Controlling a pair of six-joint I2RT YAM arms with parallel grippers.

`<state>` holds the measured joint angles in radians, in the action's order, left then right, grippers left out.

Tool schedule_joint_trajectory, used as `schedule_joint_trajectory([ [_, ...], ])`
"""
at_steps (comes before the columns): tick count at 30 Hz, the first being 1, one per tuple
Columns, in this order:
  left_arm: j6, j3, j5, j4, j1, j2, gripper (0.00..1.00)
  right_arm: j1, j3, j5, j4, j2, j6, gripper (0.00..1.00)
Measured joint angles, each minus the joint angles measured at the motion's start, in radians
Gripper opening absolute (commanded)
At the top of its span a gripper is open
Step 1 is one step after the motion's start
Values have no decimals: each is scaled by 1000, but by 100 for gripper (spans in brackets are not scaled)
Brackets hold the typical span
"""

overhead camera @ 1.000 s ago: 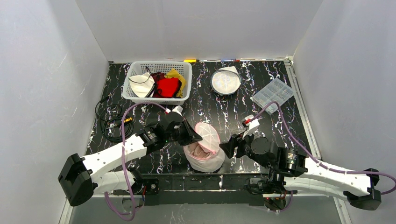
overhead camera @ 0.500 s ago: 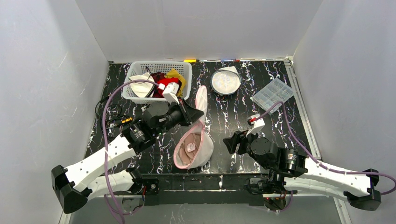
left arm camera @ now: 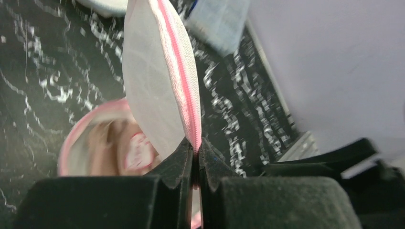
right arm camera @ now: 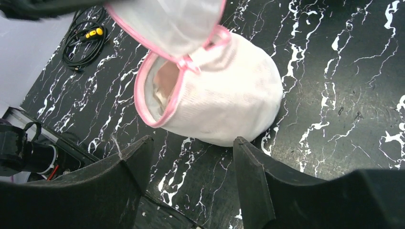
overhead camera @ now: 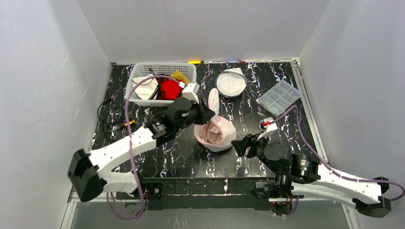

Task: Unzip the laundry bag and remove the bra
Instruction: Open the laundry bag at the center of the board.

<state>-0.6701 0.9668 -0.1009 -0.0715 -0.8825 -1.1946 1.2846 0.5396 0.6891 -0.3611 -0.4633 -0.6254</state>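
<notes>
Black marbled table (overhead camera: 239,114): left gripper (overhead camera: 206,114) clamped shut on the zip edge (left arm camera: 184,71) of the laundry bag (overhead camera: 222,136) — right gripper (overhead camera: 239,146) gaped empty beside it. Thin mesh could slip that pinch, letting the flap fall shut over the bra (right arm camera: 165,78).

From where I stand I count two robot arms, a left arm (overhead camera: 129,146) and a right arm (overhead camera: 336,180). Each ends in one gripper, so two in all: the left gripper (left arm camera: 196,149) and the right gripper (right arm camera: 191,143). There is one laundry bag (overhead camera: 222,132), with one pinkish garment (right arm camera: 165,78) showing inside. One basket (overhead camera: 165,65), its clothes too heaped to count. One round pouch (overhead camera: 230,82), one clear box (overhead camera: 279,97), one cable coil (overhead camera: 111,125).
</notes>
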Motion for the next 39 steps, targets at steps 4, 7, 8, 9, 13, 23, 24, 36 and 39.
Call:
schedule_joint_trajectory([
  [4, -3, 16, 0, 51, -15, -126, 0, 0, -14, 19, -29, 50, -6, 69],
  [7, 5, 20, -11, 80, -37, -182, 0, 0, -14, 45, -56, 80, -22, 70],
  [8, 10, 24, -16, 86, -43, -187, 1, 0, -14, 58, -69, 92, -31, 71],
  [9, 23, 32, -25, 92, -51, -190, 2, 0, -14, 72, -81, 104, -40, 71],
  [13, 121, 92, -65, 97, -98, -191, 5, 0, -14, 121, -113, 159, -79, 80],
  [23, 490, 214, -195, 89, -330, -267, 0, 0, 13, 208, -168, 235, -188, 99],
  [24, 514, 214, -209, 84, -345, -280, 0, 0, 18, 212, -168, 239, -200, 99],
  [36, 702, 206, -390, 27, -446, -386, 0, -2, 195, 314, -262, 44, -362, 97],
  [39, 705, 204, -410, 16, -451, -386, 0, -2, 208, 349, -276, -21, -380, 96],
])
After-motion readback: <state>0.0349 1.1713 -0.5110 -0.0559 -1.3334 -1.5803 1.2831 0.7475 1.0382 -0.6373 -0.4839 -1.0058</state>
